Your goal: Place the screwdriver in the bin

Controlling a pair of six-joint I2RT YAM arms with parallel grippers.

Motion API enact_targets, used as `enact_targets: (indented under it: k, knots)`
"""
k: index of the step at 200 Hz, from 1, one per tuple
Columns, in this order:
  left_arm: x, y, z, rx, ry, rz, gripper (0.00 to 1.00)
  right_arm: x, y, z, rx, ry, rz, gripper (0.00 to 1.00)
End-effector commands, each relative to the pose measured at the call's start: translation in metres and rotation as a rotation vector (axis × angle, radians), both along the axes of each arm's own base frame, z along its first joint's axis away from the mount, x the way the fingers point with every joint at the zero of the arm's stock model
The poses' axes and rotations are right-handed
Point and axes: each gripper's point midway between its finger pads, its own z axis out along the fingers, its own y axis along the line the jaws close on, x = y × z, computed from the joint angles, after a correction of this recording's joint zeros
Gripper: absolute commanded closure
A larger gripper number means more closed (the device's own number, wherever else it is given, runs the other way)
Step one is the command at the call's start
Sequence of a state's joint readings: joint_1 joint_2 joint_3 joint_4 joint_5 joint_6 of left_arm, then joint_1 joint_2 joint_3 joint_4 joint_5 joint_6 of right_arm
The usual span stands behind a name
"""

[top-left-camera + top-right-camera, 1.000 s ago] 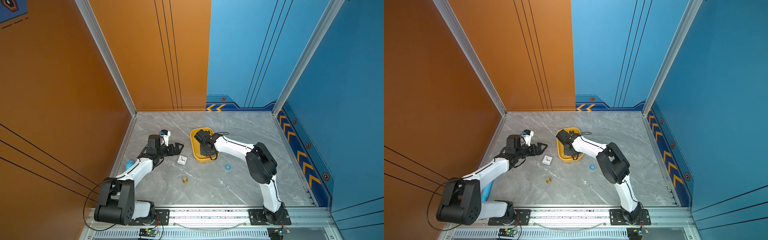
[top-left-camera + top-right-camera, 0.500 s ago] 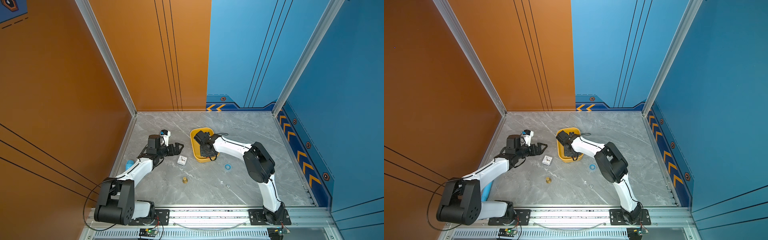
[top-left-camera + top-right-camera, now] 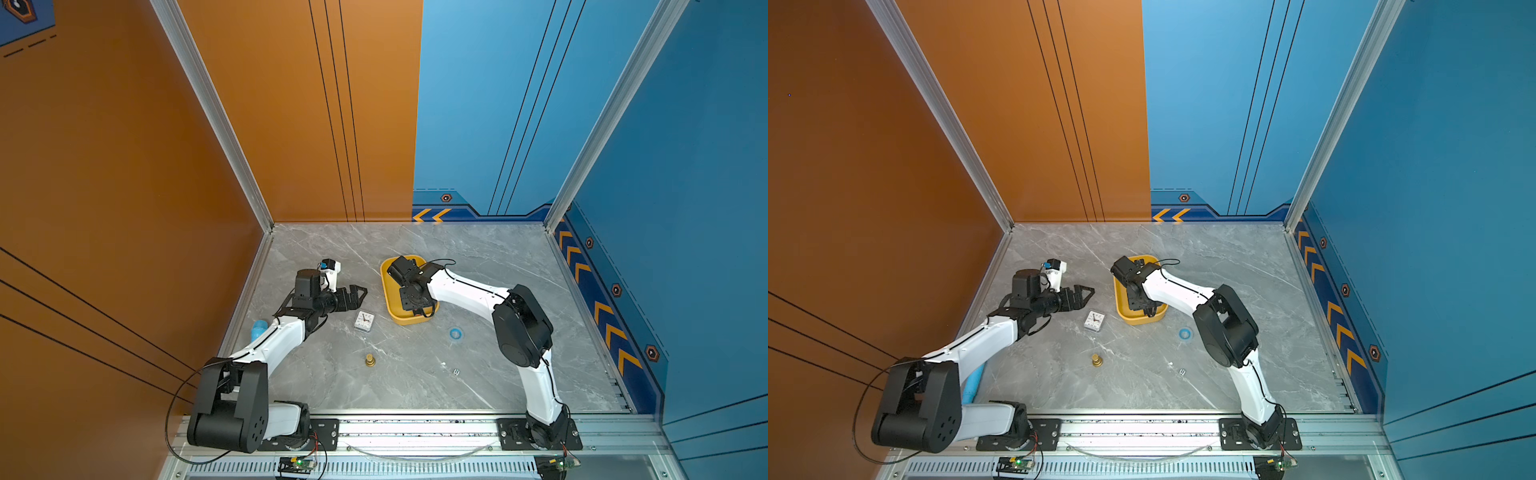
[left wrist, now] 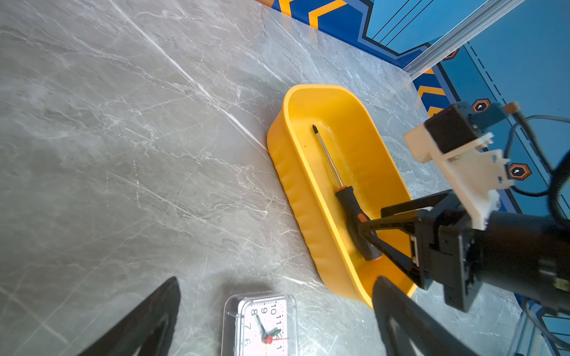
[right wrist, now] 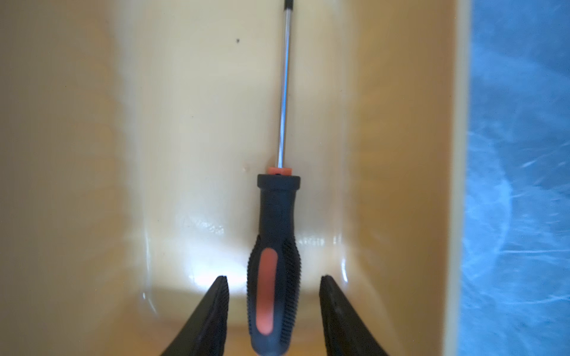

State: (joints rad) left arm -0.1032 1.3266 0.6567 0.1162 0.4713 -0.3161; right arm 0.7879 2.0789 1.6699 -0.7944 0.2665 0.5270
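Note:
The screwdriver [image 4: 351, 209], black handle with orange inlay and a thin metal shaft, lies flat on the floor of the yellow bin [image 4: 296, 172], along its length. In the right wrist view the screwdriver [image 5: 274, 246] sits between the fingers of my right gripper [image 5: 273, 279]. The jaws stand open with a gap on each side of the handle. In both top views the right gripper [image 3: 413, 303] [image 3: 1138, 305] hangs low inside the bin [image 3: 384, 286] [image 3: 1119, 307] and hides the screwdriver. My left gripper [image 3: 357, 293] [image 4: 276, 280] is open and empty, left of the bin.
A small clear-cased clock [image 3: 365, 321] lies just below the left gripper's fingers. A brass piece [image 3: 370, 360], a blue ring [image 3: 456, 333] and a small die [image 3: 456, 372] lie on the marble floor. A light-blue flashlight [image 3: 258, 328] lies by the left wall.
The right gripper's jaws have parted from the screwdriver handle, leaving it lying in the bin. The right elbow has shifted slightly. The left arm has not moved.

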Motion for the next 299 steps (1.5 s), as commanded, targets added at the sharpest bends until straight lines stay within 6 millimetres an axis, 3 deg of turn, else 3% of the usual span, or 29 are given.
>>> enact_targets:
  k: [1, 26, 48, 63, 68, 103, 135, 167, 230, 299]
  knots:
    - [0.000, 0.003, 0.005, 0.008, -0.020, 0.025, 0.02, 0.000, -0.028, 0.059, -0.203, -0.119, 0.140, 0.52]
    - [0.001, 0.009, 0.003, 0.051, -0.022, 0.039, 0.02, 0.001, -0.061, 0.083, -0.369, -0.189, 0.219, 0.52]
    - [0.004, 0.017, 0.006, 0.102, -0.047, 0.064, 0.02, 0.002, -0.093, 0.089, -0.413, -0.225, 0.227, 0.52]
    - [0.006, 0.023, 0.010, 0.137, -0.074, 0.088, 0.02, 0.002, -0.110, 0.093, -0.355, -0.267, 0.210, 0.52]
    - [0.007, 0.025, 0.012, 0.151, -0.085, 0.093, 0.02, 0.006, -0.125, 0.093, -0.334, -0.277, 0.177, 0.52]
    - [0.010, 0.041, 0.023, 0.260, -0.165, 0.144, 0.02, 0.010, -0.179, 0.104, -0.117, -0.473, 0.056, 0.52]
    - [0.011, 0.064, 0.028, 0.362, -0.268, 0.231, 0.02, 0.001, -0.224, 0.111, 0.028, -0.690, -0.025, 0.49]
    - [0.008, 0.084, 0.028, 0.483, -0.327, 0.270, 0.02, -0.012, -0.266, 0.101, 0.072, -0.741, -0.155, 0.48]
    - [0.008, 0.091, 0.023, 0.479, -0.435, 0.289, 0.02, -0.012, -0.288, 0.074, 0.158, -0.785, -0.223, 0.49]
    - [0.011, 0.097, -0.005, 0.495, -0.417, 0.287, 0.02, 0.005, -0.300, 0.054, 0.123, -0.801, -0.242, 0.49]
